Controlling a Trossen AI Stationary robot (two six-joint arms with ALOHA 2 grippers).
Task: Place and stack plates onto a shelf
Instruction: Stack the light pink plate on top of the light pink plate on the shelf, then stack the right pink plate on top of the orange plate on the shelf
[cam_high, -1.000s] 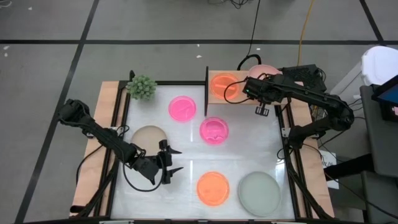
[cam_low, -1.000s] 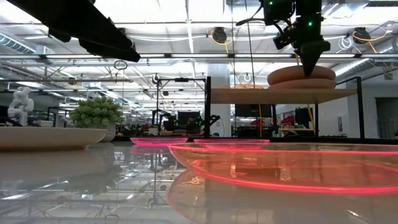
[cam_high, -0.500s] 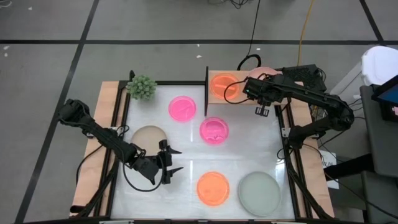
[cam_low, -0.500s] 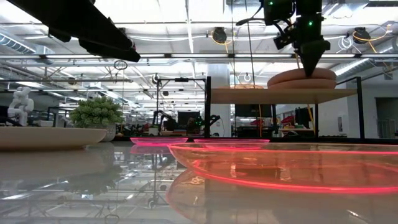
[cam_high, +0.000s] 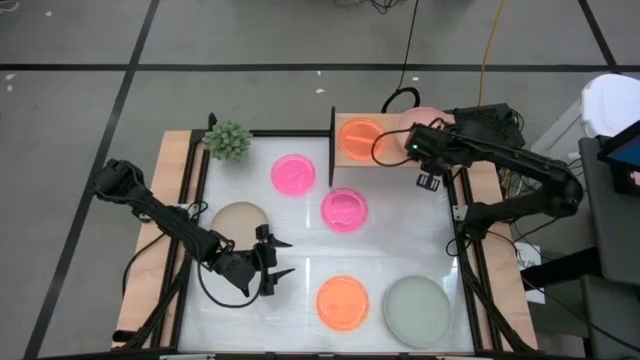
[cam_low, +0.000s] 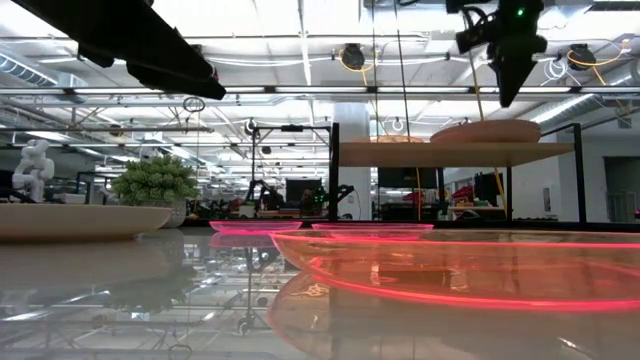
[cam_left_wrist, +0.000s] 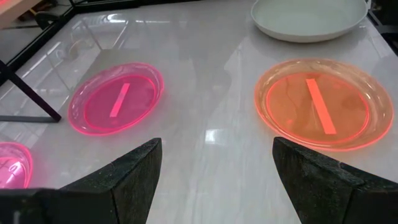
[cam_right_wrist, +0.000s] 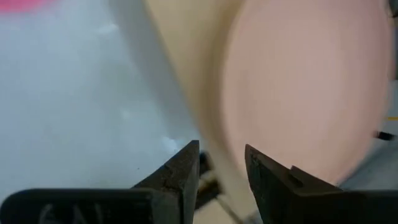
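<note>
The shelf stands at the table's far right. An orange plate and a salmon-pink plate lie flat on it. My right gripper hangs open above the pink plate, fingers pointing down, clear of it. On the table lie a beige plate, two magenta plates, an orange plate and a grey-green plate. My left gripper waits open above the table, right of the beige plate, with nothing between its fingers.
A small green plant stands at the far left corner. Black upright posts carry the shelf board. Wooden rails run along the table's left and right sides. Cables hang behind the shelf.
My right gripper has opened and let go of the pink plate, then moved only slightly. The plate, tilted under the fingers before, now lies flat and lower on the shelf.
</note>
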